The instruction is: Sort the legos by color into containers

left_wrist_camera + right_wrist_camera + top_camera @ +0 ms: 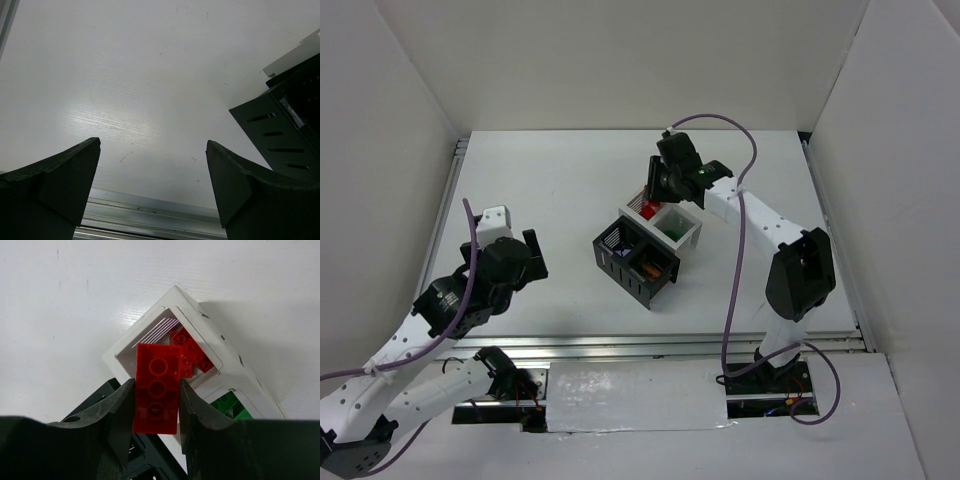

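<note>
Red lego [156, 400] clamped in our right tool [156, 384], above the white bin [140, 325] holding more red bricks [192, 352]. Our left tool [152, 144] gapes wide over the table [125, 75].

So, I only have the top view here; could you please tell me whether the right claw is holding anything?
Observer: Yes, the right claw is shut on a red brick, held over the white bin.
Operator: Thank you. Does that bin already hold the matching colour?
Observer: It does: the loose bricks lying in it are red.
</note>
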You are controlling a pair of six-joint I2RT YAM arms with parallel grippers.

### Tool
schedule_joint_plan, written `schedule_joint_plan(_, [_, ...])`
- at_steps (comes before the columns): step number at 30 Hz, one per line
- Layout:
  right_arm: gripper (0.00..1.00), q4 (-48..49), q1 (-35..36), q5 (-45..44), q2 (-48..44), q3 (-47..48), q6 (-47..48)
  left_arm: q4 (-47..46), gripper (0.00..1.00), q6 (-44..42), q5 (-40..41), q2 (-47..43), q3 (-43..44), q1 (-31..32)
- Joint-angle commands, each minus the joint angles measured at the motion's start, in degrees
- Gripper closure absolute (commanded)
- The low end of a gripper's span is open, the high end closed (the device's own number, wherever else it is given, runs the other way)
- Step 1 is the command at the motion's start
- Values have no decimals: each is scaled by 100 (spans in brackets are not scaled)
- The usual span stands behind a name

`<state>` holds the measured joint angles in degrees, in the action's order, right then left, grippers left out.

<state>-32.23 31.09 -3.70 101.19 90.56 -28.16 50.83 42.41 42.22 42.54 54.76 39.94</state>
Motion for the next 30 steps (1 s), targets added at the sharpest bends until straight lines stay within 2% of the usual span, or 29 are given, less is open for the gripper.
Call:
schedule_joint_plan(1, [85, -126, 11, -113, 120, 339, 109, -73, 1, 57, 129, -53, 114, 5])
schedule_joint_plan(2, [78, -91, 20, -96, 138, 356, 118, -82, 0, 39, 120, -53, 105, 5])
schedule_joint_plan(4, [71, -82, 20, -52, 234, 409, 136, -91, 1, 21, 103, -45, 114, 5])
schedule_joint_plan(5, [55, -178, 20, -34, 278, 462, 127, -91, 0, 30, 103, -44, 114, 5])
schedule_joint_plan(7, [39, -240, 20, -8, 331, 576, 109, -73, 1, 30, 102, -44, 122, 13])
schedule_joint_plan(10, [1, -258, 29, -16, 235, 585, 83, -91, 1, 30, 111, -53, 122, 5])
schedule_joint_plan(15, [0, -512, 29, -226, -168, 726, 127, -91, 0, 100, 173, 121, 149, -135])
schedule_joint_plan(17, [0, -653, 29, -463, -545, 464, 136, -108, 1, 65, 68, 324, 262, -608])
schedule_joint_plan(18, [0, -644, 29, -551, -1130, 236, 136, -117, 1, 4, -72, 525, 298, -854])
schedule_joint_plan(19, [0, -610, 29, -639, -1476, -1, 162, -300, 0, -92, -265, 622, 333, -1457])
schedule_joint_plan(20, [0, -540, 29, -736, -1879, -543, 171, -432, 0, -337, -771, 667, 368, -1794])
schedule_joint_plan(21, [0, -565, 46, -1007, -2666, -775, 179, -555, 0, -461, -1037, 694, 368, -2110])
schedule_joint_plan(22, [0, -635, 37, -1157, -3040, -960, 188, -661, 0, -619, -1249, 668, 377, -2705])
schedule_joint_plan(24, [0, -968, 46, -1717, -4187, -1391, 31, -820, 1, -690, -1470, 545, 412, -3253])
schedule_joint_plan(30, [0, -2102, 64, -2064, -6443, -1455, 4, -680, 1, -866, -1277, 107, 667, -3370])
